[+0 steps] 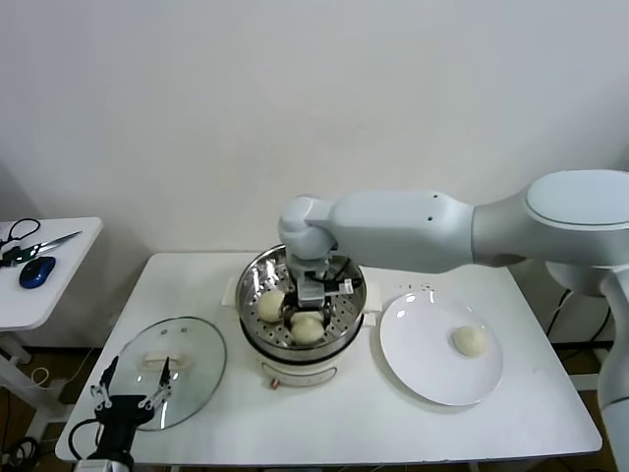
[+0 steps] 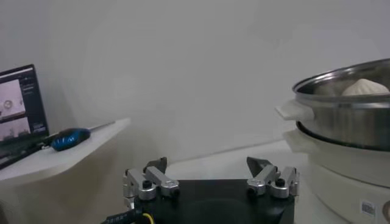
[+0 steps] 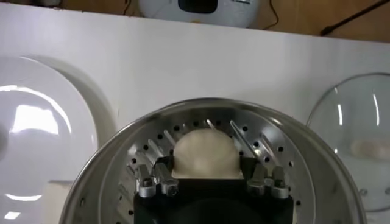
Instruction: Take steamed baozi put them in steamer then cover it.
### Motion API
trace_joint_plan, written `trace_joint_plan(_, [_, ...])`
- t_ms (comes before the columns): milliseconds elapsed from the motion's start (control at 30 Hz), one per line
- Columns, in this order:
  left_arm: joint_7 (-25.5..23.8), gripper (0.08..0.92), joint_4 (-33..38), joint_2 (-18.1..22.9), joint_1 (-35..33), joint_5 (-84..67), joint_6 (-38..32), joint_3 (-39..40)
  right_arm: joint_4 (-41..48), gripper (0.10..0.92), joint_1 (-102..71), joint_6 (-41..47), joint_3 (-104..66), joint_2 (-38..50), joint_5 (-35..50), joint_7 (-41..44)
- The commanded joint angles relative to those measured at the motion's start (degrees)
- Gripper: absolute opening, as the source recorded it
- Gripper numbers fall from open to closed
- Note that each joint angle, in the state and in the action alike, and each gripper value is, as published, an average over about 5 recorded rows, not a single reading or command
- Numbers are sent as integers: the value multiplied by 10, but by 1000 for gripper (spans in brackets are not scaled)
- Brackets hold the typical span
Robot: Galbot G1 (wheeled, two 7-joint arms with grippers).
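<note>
The steel steamer stands mid-table on its cream base. Two baozi lie on its perforated tray, one to the left and one at the front. My right gripper is lowered into the pot. In the right wrist view its fingers press both sides of a third baozi just above the tray, so this gripper is shut on it. Another baozi rests on the white plate. The glass cover lies flat at the table's left. My left gripper hangs open by the cover's near edge, holding nothing.
A small side table to the left carries a blue mouse and scissors. The left wrist view shows the open left gripper low beside the steamer. The plate and cover flank the pot.
</note>
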State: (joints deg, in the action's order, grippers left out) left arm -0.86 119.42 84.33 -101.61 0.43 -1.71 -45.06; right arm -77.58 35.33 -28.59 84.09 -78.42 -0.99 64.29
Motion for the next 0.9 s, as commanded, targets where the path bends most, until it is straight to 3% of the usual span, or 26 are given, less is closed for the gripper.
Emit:
trace_joint_plan(33, [0, 823, -3, 0, 6, -2, 1, -2, 5, 709, -10, -1, 4, -11, 9, -12])
trace_joint_plan(233, [0, 823, -3, -1, 8, -1, 2, -1, 12, 809, -4, -12, -3, -8, 4, -5])
trace_joint_plan(567, [0, 823, 0, -2, 10, 3, 4, 4, 52, 823, 29, -5, -42, 41, 4, -14])
trace_joint_plan(700, [0, 823, 3, -5, 6, 5, 3, 5, 91, 823, 56, 77, -34, 84, 57, -62])
trace_joint_plan(900, [0, 823, 8, -10, 3, 5, 3, 5, 81, 823, 88, 305, -2, 198, 236, -90])
